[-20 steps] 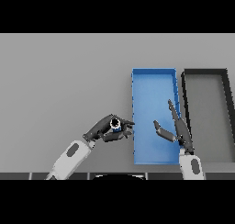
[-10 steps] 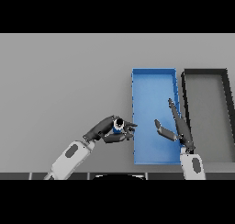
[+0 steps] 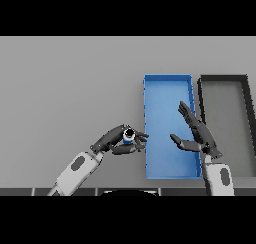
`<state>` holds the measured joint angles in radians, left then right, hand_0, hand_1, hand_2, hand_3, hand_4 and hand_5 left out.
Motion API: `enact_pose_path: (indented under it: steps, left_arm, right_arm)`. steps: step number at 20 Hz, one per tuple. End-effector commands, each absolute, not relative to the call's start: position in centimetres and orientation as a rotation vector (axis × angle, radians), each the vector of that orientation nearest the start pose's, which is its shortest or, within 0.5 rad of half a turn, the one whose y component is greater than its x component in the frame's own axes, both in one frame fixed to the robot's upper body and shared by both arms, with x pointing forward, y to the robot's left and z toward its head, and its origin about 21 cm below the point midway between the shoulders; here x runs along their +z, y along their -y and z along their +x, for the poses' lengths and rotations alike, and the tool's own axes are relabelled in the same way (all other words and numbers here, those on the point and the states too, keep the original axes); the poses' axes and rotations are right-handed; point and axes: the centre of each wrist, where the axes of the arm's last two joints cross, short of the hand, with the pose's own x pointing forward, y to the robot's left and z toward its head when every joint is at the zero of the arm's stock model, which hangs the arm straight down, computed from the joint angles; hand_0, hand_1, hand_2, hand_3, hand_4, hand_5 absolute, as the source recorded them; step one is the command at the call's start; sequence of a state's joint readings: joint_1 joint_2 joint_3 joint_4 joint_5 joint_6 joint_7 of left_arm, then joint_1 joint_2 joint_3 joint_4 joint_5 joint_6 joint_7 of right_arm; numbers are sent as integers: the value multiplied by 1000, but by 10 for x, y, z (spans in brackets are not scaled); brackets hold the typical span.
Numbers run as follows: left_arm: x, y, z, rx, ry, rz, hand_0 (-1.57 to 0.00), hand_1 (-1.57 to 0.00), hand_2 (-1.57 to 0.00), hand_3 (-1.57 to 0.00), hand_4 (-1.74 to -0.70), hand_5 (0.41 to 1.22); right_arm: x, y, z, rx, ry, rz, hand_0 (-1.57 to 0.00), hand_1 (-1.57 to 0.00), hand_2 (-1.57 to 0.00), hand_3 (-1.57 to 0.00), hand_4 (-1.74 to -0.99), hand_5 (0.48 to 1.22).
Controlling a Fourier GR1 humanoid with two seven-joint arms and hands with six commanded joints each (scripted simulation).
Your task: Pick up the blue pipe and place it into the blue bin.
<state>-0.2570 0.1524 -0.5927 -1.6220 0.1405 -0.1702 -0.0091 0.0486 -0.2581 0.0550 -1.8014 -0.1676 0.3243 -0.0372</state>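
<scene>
The robot's left hand (image 3: pixel 118 140), dark-fingered on a white and grey arm, curls its fingers and thumb around the short blue pipe (image 3: pixel 128 136), whose dark open end faces up toward the camera. The pipe sits in that grasp just beside the near left wall of the shallow rectangular blue bin (image 3: pixel 149 113), not yet over its floor; the fingertips almost reach the bin's left rim. Whether the pipe is lifted off the flat grey table (image 3: pixel 65 93) or resting on it cannot be told from this view.

The robot's right hand (image 3: pixel 196 134) shows over the near right part of the blue bin, fingers straight and close together, thumb pointing toward the bin's middle, holding nothing.

Right of the blue bin, with a narrow strip of table between them, stands a dark rectangular bin with a grey floor (image 3: pixel 203 90), about the same length and lying parallel to it
</scene>
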Motion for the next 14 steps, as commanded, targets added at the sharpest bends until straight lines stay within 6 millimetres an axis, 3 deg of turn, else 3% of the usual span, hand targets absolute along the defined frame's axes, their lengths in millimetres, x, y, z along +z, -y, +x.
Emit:
enact_pose_path:
  steps: [1,4,9,14]
  left_arm:
    - [48,-101,248,-766,1647,-624,-1571,-1571,-1571,-1443,-1731,1221]
    - [48,-102,249,-774,1641,-620,-1571,-1571,-1571,-1444,-1731,1221]
    - [50,-99,252,-797,1636,-593,-1571,-1571,-1571,-1441,-1730,1221]
    - [54,-98,252,-799,1645,-616,-1571,-1571,-1571,-1439,-1730,1221]
  right_arm:
    - [69,267,232,442,1730,318,1,1,1,1,-1271,537]
    - [102,258,236,574,1715,481,1,1,1,1,-1326,507]
    - [150,228,246,851,1701,629,1,1,1,1,-1338,495]
    - [170,196,254,1011,1690,665,1,1,1,1,-1318,490]
